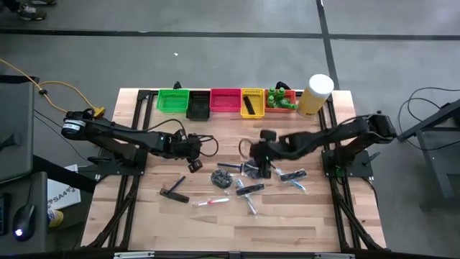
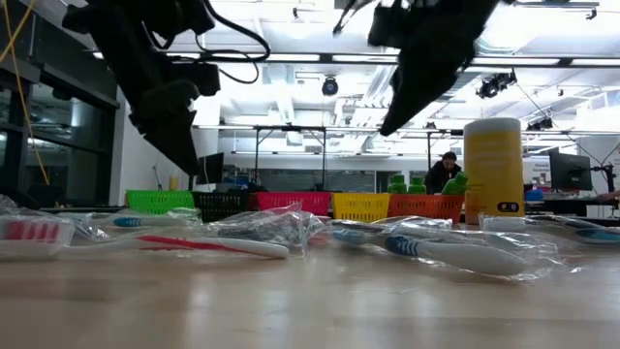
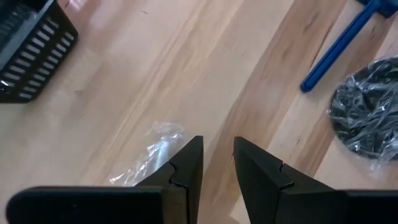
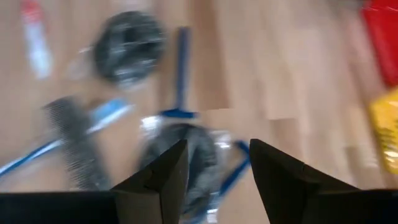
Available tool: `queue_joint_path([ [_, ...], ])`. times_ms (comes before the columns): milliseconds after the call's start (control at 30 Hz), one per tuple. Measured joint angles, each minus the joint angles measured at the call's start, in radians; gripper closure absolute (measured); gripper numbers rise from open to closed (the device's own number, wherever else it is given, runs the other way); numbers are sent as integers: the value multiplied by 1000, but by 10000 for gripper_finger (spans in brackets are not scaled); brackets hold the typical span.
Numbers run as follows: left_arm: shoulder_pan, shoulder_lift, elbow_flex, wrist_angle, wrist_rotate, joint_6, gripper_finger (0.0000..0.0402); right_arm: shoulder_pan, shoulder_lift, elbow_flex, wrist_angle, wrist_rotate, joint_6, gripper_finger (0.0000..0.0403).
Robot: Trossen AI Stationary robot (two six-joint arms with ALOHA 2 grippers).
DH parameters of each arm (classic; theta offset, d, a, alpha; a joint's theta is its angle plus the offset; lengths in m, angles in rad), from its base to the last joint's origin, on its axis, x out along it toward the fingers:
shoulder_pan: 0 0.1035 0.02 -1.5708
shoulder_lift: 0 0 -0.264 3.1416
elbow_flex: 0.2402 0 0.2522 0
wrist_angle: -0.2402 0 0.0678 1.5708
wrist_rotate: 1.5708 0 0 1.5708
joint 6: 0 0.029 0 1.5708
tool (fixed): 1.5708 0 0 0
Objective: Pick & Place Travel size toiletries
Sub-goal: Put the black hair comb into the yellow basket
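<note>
A: Toiletries lie scattered mid-table in the high view: a black comb (image 1: 173,193), a pink toothbrush (image 1: 210,202), and wrapped pieces clustered under the right gripper (image 1: 267,170). The left gripper (image 1: 194,165) hangs nearer the bins (image 1: 172,101).

B: And from the low view?

A: Wrapped toothbrushes, one pink (image 2: 208,244), one blue (image 2: 455,254), lie flat on the wood. Light things, I'd judge, and the crinkly wrap looks slippery (it may slide between pads).

B: Left wrist view?

A: The left gripper (image 3: 217,163) has its fingers parted by a narrow gap, holding nothing. A clear-wrapped piece (image 3: 149,157) lies just beside them, and a wrapped dark disc (image 3: 367,121) sits well apart.

B: Right wrist view?

A: Blurred. The right gripper (image 4: 217,167) stands partly open and empty over another wrapped disc (image 4: 180,155), with a comb (image 4: 78,146) nearby and a second disc (image 4: 127,46) farther off.

B: Where to grip?

A: Across the disc's rim, probably; it looks stiff enough. Toothbrushes are better pinched mid-handle, across the narrow width.
</note>
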Motion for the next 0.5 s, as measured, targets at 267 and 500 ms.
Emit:
queue_joint_path([
  [267, 2, 1, 0, 11, -23, -3, 311, 172, 66, 0, 48, -1, -23, 230],
  [500, 2, 1, 0, 14, -45, -11, 311, 251, 204, 0, 120, -4, -23, 169],
])
